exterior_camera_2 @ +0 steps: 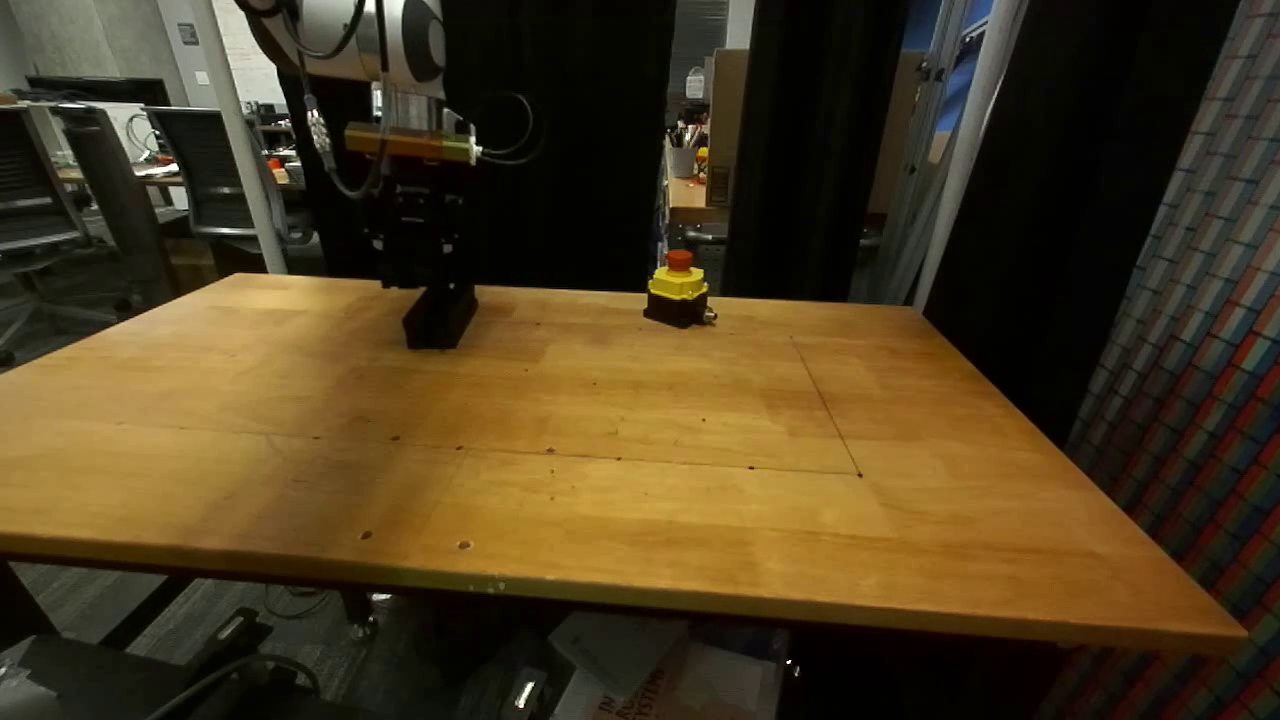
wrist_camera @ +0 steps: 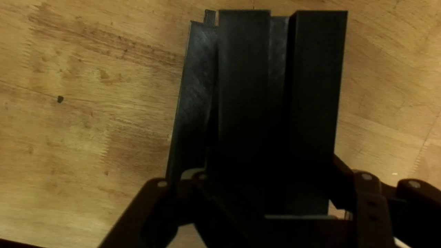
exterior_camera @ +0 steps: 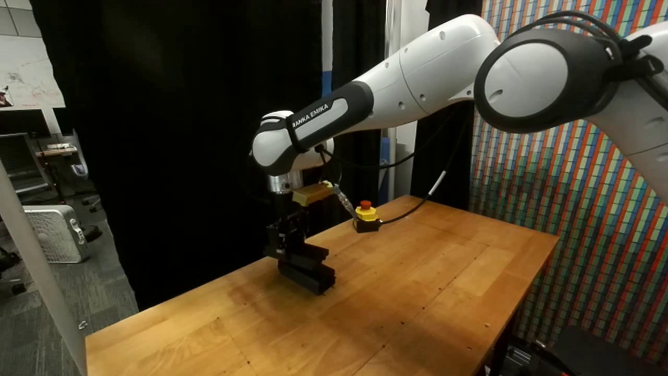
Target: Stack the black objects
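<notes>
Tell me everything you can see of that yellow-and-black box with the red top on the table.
The box looks like plastic: a round red cap on top, a yellow upper part and a black base. A metal-looking stub sticks out low on one side. It stands upright on the wooden table, near an edge. In an exterior view a dark cable overlaps it, probably just hanging in front; only the table plainly touches it.

In an exterior view, black rectangular bars are one above another on the brown wooden table, left of the yellow, red-capped button.
</notes>
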Tool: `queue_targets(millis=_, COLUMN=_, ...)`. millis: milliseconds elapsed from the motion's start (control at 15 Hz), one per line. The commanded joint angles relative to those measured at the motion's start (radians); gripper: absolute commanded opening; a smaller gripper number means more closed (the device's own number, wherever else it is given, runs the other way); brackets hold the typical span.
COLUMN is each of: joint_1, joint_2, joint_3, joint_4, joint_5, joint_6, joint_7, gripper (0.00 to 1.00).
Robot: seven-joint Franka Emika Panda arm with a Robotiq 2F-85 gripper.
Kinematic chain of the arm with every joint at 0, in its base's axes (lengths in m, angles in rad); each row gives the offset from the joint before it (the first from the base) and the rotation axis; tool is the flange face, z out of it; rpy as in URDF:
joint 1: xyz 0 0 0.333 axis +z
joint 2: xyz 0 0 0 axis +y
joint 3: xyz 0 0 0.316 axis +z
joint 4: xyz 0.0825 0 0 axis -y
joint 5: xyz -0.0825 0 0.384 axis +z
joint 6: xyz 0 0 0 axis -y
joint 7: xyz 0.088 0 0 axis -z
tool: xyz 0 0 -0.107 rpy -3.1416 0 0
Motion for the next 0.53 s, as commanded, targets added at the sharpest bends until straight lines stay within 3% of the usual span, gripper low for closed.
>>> queue_targets(millis=0, joint_1=0.006, joint_2=0.029, joint_3=-0.016, joint_4=0.054, joint_5=-0.022, joint_6=-0.008, joint_7=-0.005, gripper=0.45)
queue_targets(millis=467, joint_1=-0.001, joint_2=0.035, joint_3=-0.027, joint_4=0.047, joint_5=-0.021, joint_6=0.007, joint_7=-0.007, gripper=0.45)
